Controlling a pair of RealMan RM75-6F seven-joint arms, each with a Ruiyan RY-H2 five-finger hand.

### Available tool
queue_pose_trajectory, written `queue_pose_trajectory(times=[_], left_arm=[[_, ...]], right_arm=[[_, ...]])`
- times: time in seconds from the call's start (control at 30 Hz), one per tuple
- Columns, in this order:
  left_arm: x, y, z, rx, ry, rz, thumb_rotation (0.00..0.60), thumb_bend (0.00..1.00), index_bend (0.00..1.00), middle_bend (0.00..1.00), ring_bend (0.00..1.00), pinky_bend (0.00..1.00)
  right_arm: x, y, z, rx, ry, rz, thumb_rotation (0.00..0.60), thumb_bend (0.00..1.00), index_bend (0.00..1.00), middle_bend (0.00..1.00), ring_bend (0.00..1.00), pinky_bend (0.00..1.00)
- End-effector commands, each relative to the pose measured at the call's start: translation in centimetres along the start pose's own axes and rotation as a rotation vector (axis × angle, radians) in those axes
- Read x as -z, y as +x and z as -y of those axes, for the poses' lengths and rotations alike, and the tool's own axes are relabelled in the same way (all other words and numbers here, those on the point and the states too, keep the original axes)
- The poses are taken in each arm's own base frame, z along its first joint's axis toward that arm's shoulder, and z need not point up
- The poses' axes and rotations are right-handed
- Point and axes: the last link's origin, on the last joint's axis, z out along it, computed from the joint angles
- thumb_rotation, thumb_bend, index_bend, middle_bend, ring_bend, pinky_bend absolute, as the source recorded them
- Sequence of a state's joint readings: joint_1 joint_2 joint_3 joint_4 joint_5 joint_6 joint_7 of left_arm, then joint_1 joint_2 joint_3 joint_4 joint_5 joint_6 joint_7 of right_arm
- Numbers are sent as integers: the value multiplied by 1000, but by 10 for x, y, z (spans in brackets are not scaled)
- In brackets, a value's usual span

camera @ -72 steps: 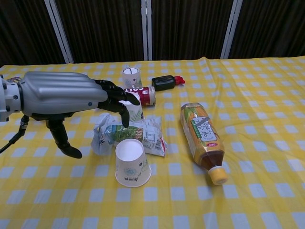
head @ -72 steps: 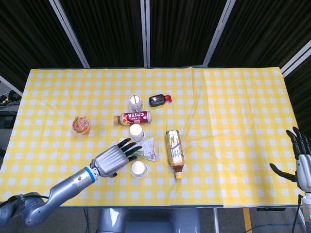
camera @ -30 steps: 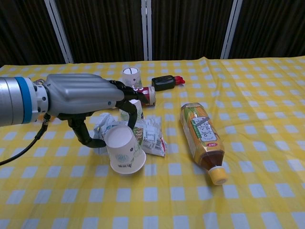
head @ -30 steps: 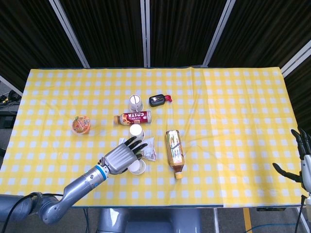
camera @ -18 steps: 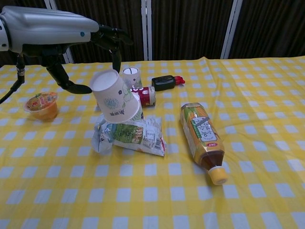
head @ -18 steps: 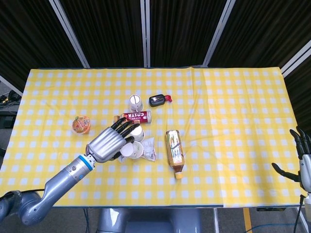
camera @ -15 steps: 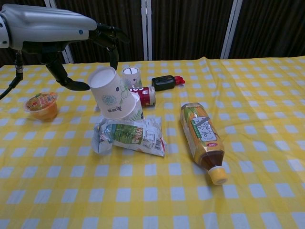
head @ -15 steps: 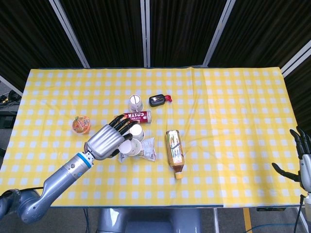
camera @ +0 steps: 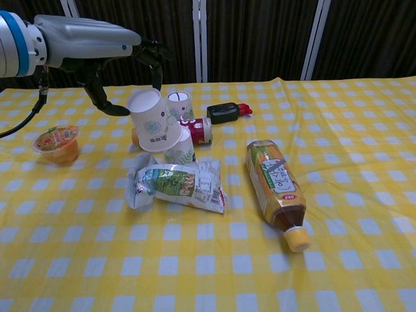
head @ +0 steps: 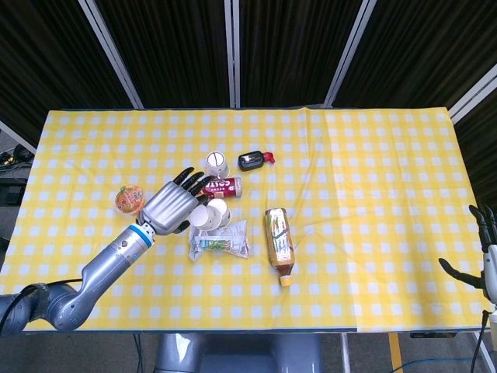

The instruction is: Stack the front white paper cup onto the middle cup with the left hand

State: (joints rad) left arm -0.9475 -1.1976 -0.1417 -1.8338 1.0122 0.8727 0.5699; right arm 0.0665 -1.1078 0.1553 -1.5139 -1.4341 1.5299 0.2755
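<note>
The left hand [camera: 97, 45] is holding the front white paper cup [camera: 153, 120] upside down above the table [camera: 364, 162], fingers wrapped over its upper part and the thumb curling down against its left side. The cup is tilting, its wide rim hanging low over the middle cup [camera: 179, 149]; the two look to be touching or very nearly so, but the overlap cannot be settled from either view. In the head view the carried cup [head: 203, 217] is sitting just beside the middle cup [head: 220, 210], so the mouth is judged not yet centred on the target.

The inverted carry suits the task, since the middle cup is also standing base-up. A crumpled snack packet [camera: 179, 185], a red can [camera: 200, 130] and a tipped tea bottle [camera: 276, 185] are crowding the target, leaving little room for error.

The right hand [head: 485, 260] is waiting at the table's edge, fingers spread, holding nothing.
</note>
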Motion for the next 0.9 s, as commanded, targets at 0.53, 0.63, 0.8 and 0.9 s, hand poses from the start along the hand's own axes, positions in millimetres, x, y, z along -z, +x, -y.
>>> queue_pose_trajectory(times=[0.53, 0.63, 0.8, 0.9], left_arm=[[-34, -5, 0, -8, 29, 23, 600, 365, 429, 0, 0, 0], [-42, -8, 1, -9, 34, 31, 600, 364, 429, 0, 0, 0], [-49, -10, 0, -15, 39, 20, 600, 362, 379, 0, 0, 0], [-52, -12, 0, -6, 41, 24, 600, 332, 281, 0, 0, 0]], right_arm=[[-2, 3, -5, 15, -11, -18, 600, 44, 0, 0, 0, 0], [-2, 2, -5, 30, -13, -21, 600, 45, 0, 0, 0, 0], [-3, 2, -7, 49, -21, -26, 600, 45, 0, 0, 0, 0], [-3, 2, -7, 50, -21, -29, 600, 44, 0, 0, 0, 0]])
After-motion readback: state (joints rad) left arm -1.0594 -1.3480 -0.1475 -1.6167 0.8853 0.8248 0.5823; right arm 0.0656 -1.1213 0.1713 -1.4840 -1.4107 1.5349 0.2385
